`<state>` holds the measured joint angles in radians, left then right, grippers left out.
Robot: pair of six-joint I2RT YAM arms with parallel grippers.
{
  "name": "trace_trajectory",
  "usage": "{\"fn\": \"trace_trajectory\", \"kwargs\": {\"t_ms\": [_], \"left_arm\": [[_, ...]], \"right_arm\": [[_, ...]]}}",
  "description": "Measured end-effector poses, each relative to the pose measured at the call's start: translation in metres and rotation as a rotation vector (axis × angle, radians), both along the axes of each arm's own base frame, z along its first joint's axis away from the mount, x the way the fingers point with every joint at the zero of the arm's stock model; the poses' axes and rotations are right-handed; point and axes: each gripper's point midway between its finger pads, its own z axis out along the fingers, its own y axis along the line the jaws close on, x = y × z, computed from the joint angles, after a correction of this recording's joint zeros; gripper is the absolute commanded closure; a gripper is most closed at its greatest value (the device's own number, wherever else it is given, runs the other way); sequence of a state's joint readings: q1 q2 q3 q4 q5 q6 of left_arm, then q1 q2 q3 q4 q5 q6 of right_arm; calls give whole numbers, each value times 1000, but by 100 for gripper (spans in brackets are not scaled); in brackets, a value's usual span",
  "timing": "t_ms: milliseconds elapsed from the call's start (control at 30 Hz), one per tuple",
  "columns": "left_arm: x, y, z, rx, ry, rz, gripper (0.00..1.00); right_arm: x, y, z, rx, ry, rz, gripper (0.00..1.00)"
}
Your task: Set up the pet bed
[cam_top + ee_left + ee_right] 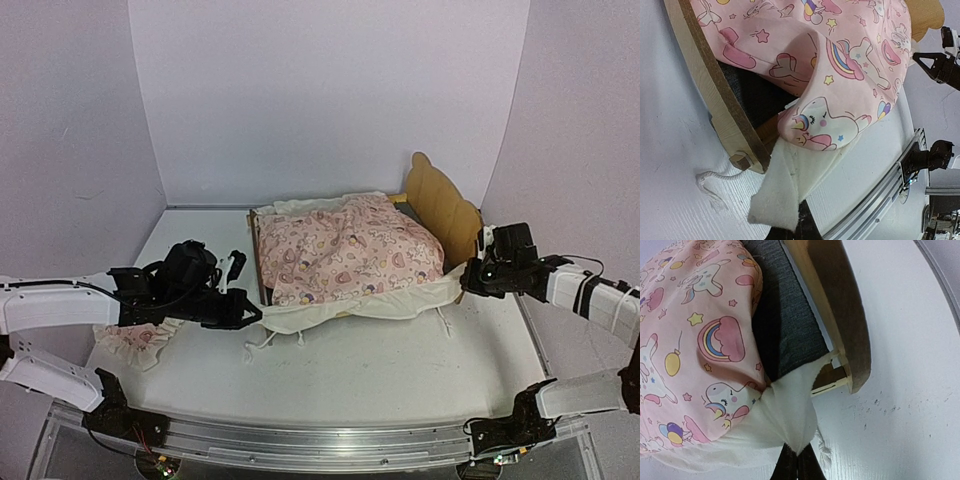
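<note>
At 8 o'clock on the white desk [400,370], the small pink ruffled pillow [135,345] lay aside, out of the way. The left claw [250,312] was clamped on the white ruffle at the 8 o'clock corner of the pink unicorn-print blanket [350,250]. The blanket draped over the light plywood pet bed [440,205] at mid-desk, its wavy headboard toward 2 o'clock. The right claw [468,280] was pinched shut on the 4 o'clock ruffle corner. Holding neighbouring corners, I judged, would let the two claws move the cloth evenly.
</note>
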<state>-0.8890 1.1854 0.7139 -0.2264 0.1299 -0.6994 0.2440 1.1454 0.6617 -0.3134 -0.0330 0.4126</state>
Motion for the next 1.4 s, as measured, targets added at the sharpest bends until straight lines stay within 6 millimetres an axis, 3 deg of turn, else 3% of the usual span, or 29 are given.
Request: {"fn": "trace_trajectory", "kwargs": {"t_ms": [133,233,333,500,600,733,833,900,933,1000,1033,1167,1400], "left_arm": [[0,0,0,-4,8,9,100],[0,0,0,-5,12,11,100],[2,0,-7,15,27,16,100],[13,-3,-12,45,25,39,100],[18,-2,-8,45,10,57,100],[23,1,-8,53,0,78,100],[25,3,-8,56,-5,91,100],[25,3,-8,56,-6,92,100],[25,3,-8,56,-6,92,100],[26,2,-7,53,-9,92,100],[26,2,-6,50,-12,93,100],[28,1,-4,43,-21,92,100],[29,0,-2,35,-30,90,100]], "right_arm": [[7,-4,10,-43,-11,-7,98],[14,-2,10,-89,-7,41,70],[20,1,11,-111,19,83,53],[-20,11,6,-142,111,186,37],[-43,38,21,-200,66,318,32],[-68,118,28,-241,-59,642,23],[-87,169,22,-288,-238,888,24],[-98,189,11,-322,-362,1033,28],[-99,195,4,-353,-412,1088,32],[-94,204,-10,-425,-491,1166,49],[-90,209,-16,-461,-523,1196,52],[-74,224,-26,-559,-632,1247,54],[-53,241,-19,-635,-787,1218,61]]}}
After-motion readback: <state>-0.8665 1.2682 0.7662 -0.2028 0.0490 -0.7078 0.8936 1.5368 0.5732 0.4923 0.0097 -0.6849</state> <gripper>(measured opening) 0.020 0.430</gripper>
